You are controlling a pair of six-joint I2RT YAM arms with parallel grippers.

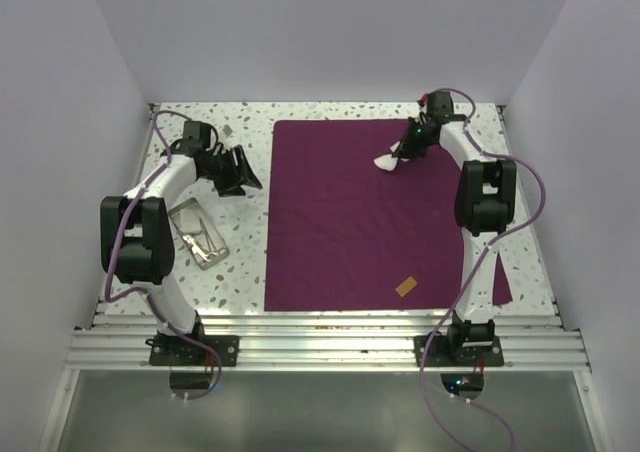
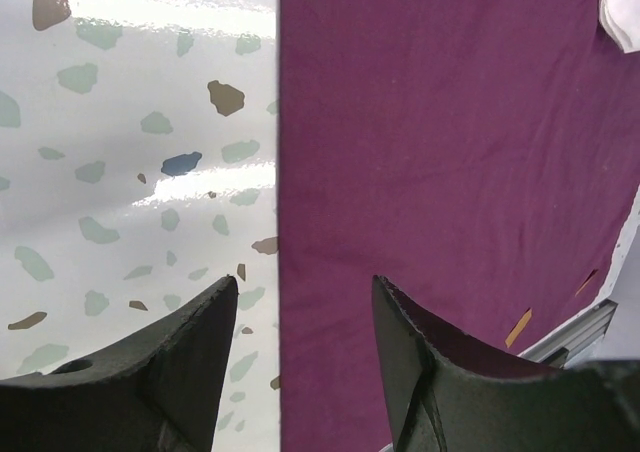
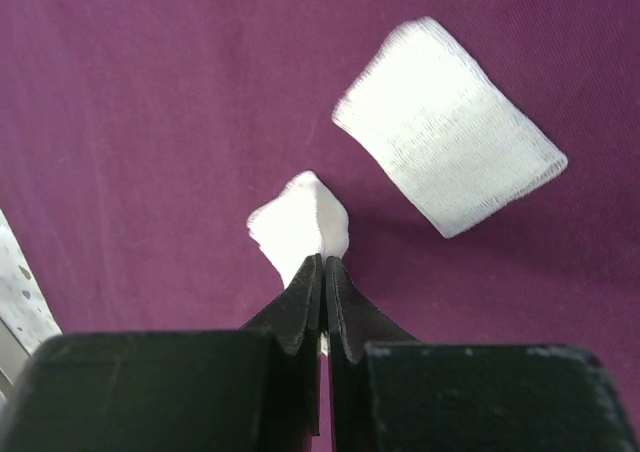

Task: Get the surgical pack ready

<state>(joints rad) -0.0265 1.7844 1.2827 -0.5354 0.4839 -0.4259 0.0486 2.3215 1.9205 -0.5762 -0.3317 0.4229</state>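
The dark purple cloth (image 1: pixel 380 212) lies flat in the middle of the table. My right gripper (image 1: pixel 402 152) is over the cloth's far part, shut on a pinched white gauze square (image 3: pixel 300 227) that it holds just above the cloth (image 3: pixel 150 92). A second gauze square (image 3: pixel 450 127) lies flat on the cloth beside it. The steel tray (image 1: pixel 185 215) sits on the table at the left with thin steel instruments (image 1: pixel 205 240) in it. My left gripper (image 1: pixel 240 172) is open and empty over the cloth's left edge (image 2: pixel 450 152), beyond the tray.
A small orange-brown tab (image 1: pixel 406 286) lies on the cloth near its front edge; it also shows in the left wrist view (image 2: pixel 518 327). The speckled tabletop (image 1: pixel 240 272) shows left of the cloth. White walls enclose the table on three sides.
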